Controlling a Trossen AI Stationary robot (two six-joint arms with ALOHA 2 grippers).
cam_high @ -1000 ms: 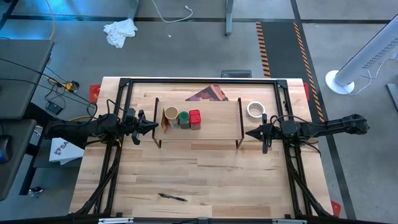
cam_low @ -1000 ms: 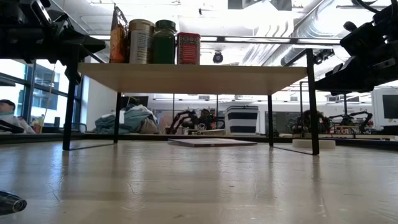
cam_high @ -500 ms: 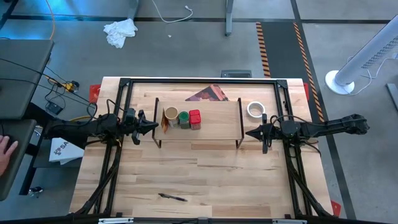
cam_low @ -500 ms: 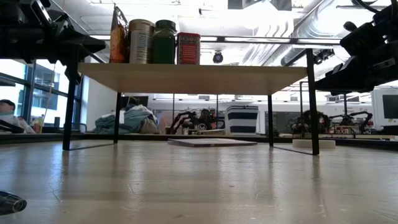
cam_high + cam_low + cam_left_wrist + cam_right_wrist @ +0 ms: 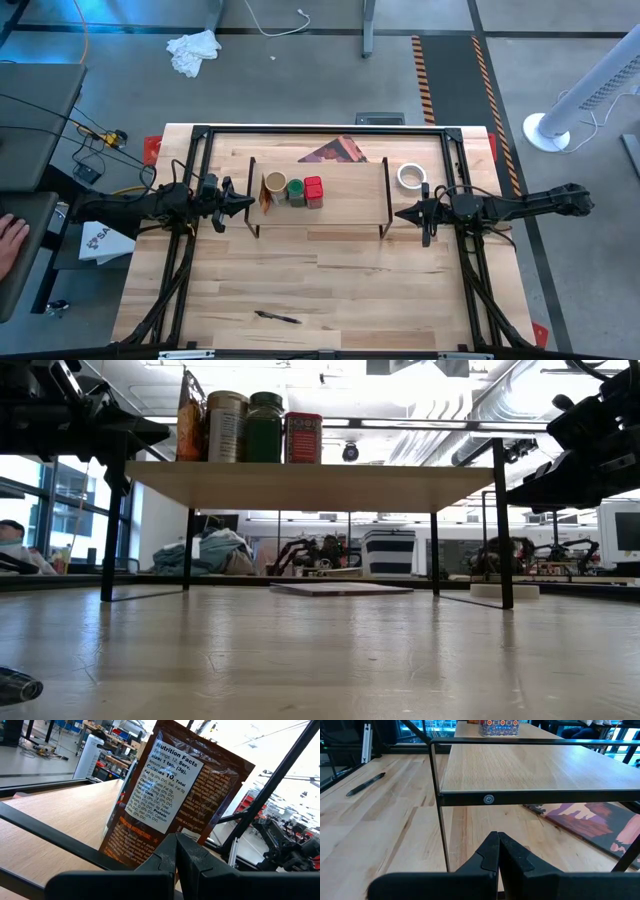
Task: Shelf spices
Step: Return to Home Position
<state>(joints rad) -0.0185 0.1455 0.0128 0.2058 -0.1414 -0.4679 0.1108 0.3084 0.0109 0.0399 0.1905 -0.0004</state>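
From above, a low light-wood shelf [image 5: 345,195] on thin black metal legs stands just toward twelve o'clock of the centre of the wooden table [image 5: 330,280]. All four spices are lined up at its nine o'clock end. Running from nine toward three, they are a flat brown-orange packet [image 5: 263,192] standing on edge, a round tan-topped jar [image 5: 276,186], a round green-lidded jar [image 5: 296,188] and a red boxy tin [image 5: 313,190], each close against the next. From table height they stand upright in the same order on the board [image 5: 320,485]: packet [image 5: 190,420], tan jar [image 5: 227,428], green jar [image 5: 265,428], tin [image 5: 303,438].

The left gripper [image 5: 246,204] hangs just off the shelf's nine o'clock end, pointing at the packet. Its own camera shows the fingers pressed together [image 5: 176,836], holding nothing, with the packet's nutrition panel [image 5: 170,800] right ahead. The right gripper [image 5: 402,213] sits just off the three o'clock end, also pinched closed and empty [image 5: 498,836], looking along the bare board [image 5: 530,767] to the tin [image 5: 498,727] at the far end.

A dark reddish printed card [image 5: 335,151] lies at the shelf's twelve o'clock side, partly beneath it. A white tape roll [image 5: 411,177] lies at two o'clock of the shelf. A black pen [image 5: 277,317] rests toward seven o'clock on the table. A person's hand [image 5: 10,240] shows at the far nine o'clock edge, well apart from the table.
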